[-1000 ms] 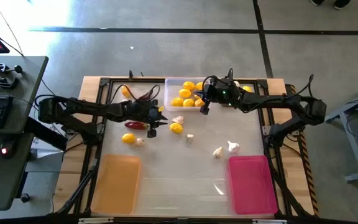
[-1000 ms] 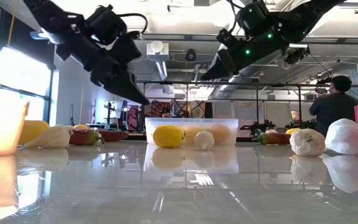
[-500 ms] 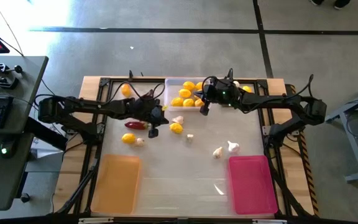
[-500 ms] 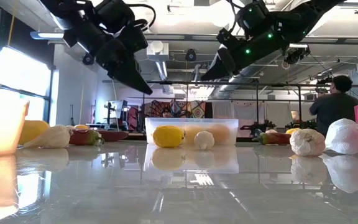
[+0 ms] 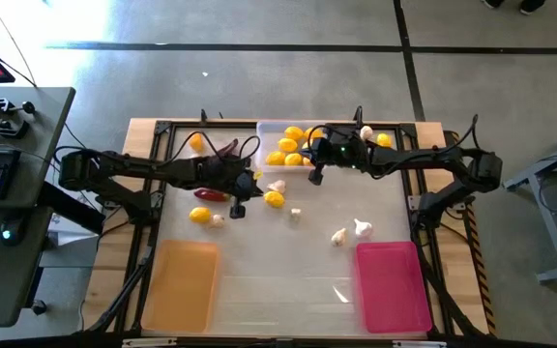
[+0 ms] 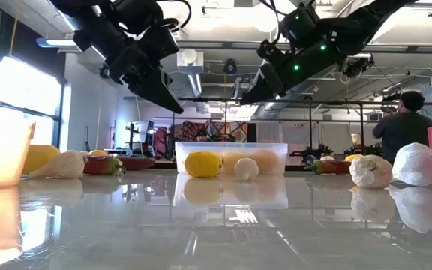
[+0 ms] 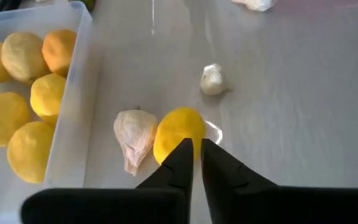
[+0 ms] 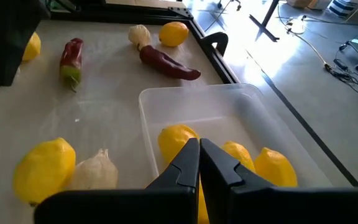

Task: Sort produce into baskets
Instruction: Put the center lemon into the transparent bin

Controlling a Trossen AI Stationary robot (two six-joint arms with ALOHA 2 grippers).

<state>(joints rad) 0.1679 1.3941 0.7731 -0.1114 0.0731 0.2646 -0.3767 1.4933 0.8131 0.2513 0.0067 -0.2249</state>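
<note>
A clear tray (image 5: 293, 145) at the far edge holds several yellow lemons. An orange tray (image 5: 182, 285) and a pink tray (image 5: 392, 285) stand at the near edge. On the table between them lie a lemon (image 7: 178, 134), with a garlic bulb (image 7: 134, 135) beside it, and a red chili (image 5: 211, 194). My left gripper (image 7: 196, 149) hangs shut above that lemon with nothing between its fingers. My right gripper (image 8: 199, 154) is shut and hovers over the clear tray's near rim (image 8: 166, 99), touching nothing.
More produce lies loose: a lemon (image 5: 199, 216) and a garlic (image 5: 218, 220) at the left, two garlic bulbs (image 5: 351, 232) near the pink tray, and a small garlic piece (image 5: 296, 215). A chili (image 8: 166, 64) and a lemon (image 8: 174, 33) lie at the far left. A person (image 6: 403, 127) stands beyond the table.
My left gripper has risen a little above the lemon and garlic on the table. The produce has stayed where it was.
</note>
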